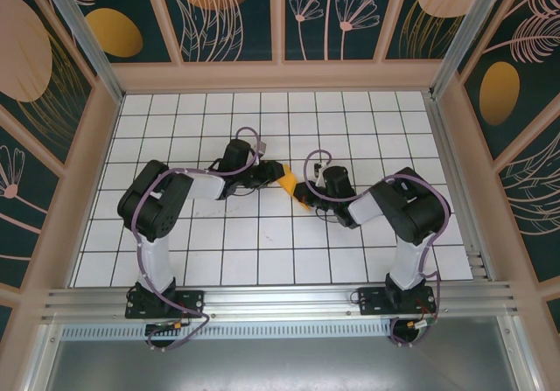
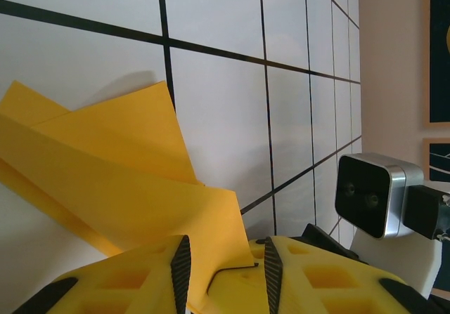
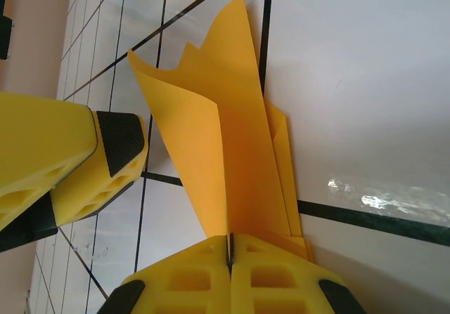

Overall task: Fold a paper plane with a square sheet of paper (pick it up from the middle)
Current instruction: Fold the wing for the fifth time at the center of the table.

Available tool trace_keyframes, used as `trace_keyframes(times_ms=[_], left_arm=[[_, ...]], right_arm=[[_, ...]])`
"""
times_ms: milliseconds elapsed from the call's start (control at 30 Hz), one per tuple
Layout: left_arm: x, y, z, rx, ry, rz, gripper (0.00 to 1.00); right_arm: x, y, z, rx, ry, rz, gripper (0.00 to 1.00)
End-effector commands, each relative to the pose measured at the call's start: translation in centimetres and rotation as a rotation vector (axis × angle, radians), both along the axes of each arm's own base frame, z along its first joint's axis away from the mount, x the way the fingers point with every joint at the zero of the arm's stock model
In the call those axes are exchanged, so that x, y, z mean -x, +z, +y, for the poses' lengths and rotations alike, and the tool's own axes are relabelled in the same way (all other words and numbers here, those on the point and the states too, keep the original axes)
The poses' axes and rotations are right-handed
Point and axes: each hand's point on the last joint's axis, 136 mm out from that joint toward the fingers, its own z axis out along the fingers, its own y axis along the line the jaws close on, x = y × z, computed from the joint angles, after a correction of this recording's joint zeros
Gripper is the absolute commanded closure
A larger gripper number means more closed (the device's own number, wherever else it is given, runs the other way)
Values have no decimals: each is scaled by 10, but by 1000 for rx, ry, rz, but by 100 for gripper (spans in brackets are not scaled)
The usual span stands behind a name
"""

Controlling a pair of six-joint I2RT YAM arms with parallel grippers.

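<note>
The square sheet of paper [image 3: 232, 138], already creased into a narrower layered shape, sits low at the middle of the gridded table [image 1: 262, 242] between the two arms, seemingly so one end is anchored while the other is worked. The right gripper [image 3: 229, 247] is pinched tight on its folded end. The left gripper [image 2: 225, 251] has its jaws apart with the opposite edge lying between them. Both arms reach inward, wrists low and facing each other.

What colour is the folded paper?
The paper is plain orange-yellow, best seen in the right wrist view.
</note>
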Motion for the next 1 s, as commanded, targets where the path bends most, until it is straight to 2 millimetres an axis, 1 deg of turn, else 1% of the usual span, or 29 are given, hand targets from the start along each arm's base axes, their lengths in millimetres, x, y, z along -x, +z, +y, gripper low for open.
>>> trace_keyframes(times_ms=[0, 233, 267, 333, 533, 833, 967], left_arm=[[1, -1, -8, 5, -40, -13, 64], [5, -13, -8, -5, -45, 22, 65], [-3, -5, -12, 6, -45, 1, 65], [-3, -7, -12, -1, -41, 7, 66], [-4, -17, -8, -29, -24, 27, 68], [-3, -29, -5, -62, -26, 44, 68], [-4, -38, -1, -100, -6, 72, 70]], right_arm=[[3, -13, -1, 11, 0, 60, 100], [5, -18, -1, 18, 8, 77, 100], [5, -18, -1, 18, 10, 78, 100], [5, -19, -1, 19, 10, 80, 100], [6, -22, 0, 24, 16, 87, 100], [7, -24, -2, 33, 13, 92, 100], [8, -27, -4, 40, 3, 100, 100]])
